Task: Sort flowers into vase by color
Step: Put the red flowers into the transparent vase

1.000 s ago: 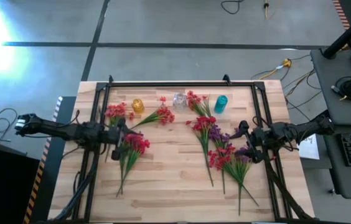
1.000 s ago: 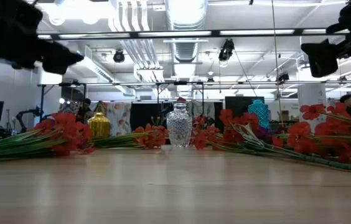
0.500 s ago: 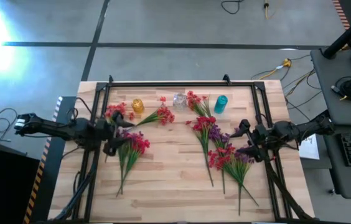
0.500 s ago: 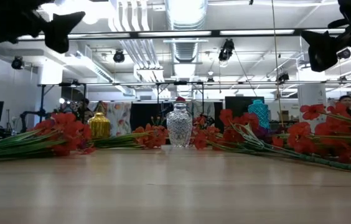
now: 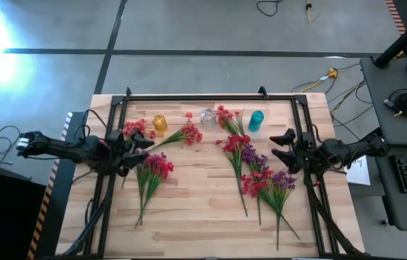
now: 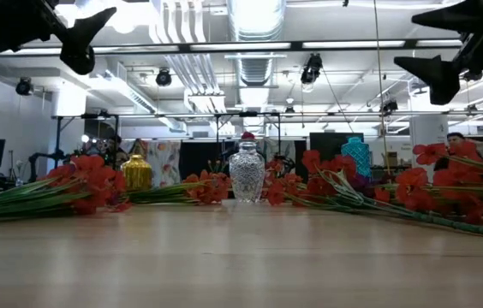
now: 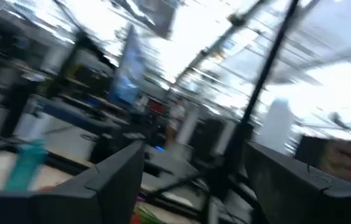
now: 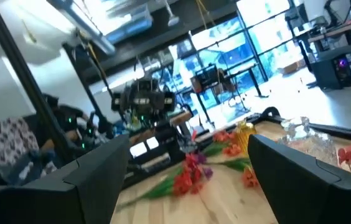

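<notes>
While formerly lower, both grippers (image 5: pixel 136 146) (image 5: pixel 284 148) higher, flowers (image 5: pixel 151 173) untouched.

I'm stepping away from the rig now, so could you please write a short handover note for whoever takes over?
Left gripper: raised over the table's left side, jaws open, empty.
Right gripper: raised over the right side, jaws open, empty.
Flowers: red sprigs lie loose on the left, mixed red and purple sprigs on the right.
Vases along the back: small gold vase, clear cut-glass vase, teal vase.
Done: nothing sorted yet.
Left: sort all the sprigs.
</notes>
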